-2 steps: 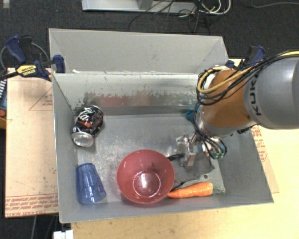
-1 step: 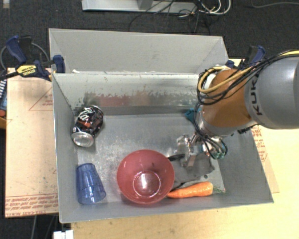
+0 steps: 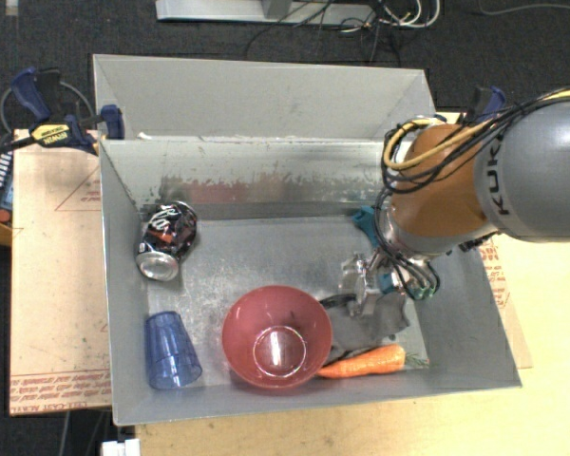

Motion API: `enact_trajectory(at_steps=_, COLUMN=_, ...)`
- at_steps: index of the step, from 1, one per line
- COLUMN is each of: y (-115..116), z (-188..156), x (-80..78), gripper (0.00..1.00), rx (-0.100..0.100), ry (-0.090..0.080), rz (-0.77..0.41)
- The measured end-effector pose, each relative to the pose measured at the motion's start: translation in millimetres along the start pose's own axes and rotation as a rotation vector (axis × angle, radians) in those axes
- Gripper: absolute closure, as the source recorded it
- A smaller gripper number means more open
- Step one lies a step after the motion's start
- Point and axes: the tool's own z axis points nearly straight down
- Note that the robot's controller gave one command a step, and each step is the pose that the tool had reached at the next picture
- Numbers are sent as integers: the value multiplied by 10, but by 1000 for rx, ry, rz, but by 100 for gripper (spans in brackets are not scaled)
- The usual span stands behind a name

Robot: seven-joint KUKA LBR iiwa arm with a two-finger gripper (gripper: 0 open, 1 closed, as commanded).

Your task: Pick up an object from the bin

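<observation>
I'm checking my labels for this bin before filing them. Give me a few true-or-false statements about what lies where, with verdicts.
1. The pink round plastic bowl stands upright, opening upward. True.
2. The blue translucent plastic cup stands upright in the far right corner of the grey metal bin. False: it lies on its side in the near left corner.
3. The orange carrot lies beside the bowl, on its right in the view. True.
4. The crushed black drink can lies inside the bowl. False: it lies on the bin floor at the left, apart from the bowl.
5. The gripper is over the cup. False: it is at the bin's right side, near the carrot.
</observation>
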Motion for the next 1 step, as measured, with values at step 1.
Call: enact_trajectory(at_steps=1, y=2, z=-240, x=-7, gripper=100, rx=0, ry=-2, rz=0)
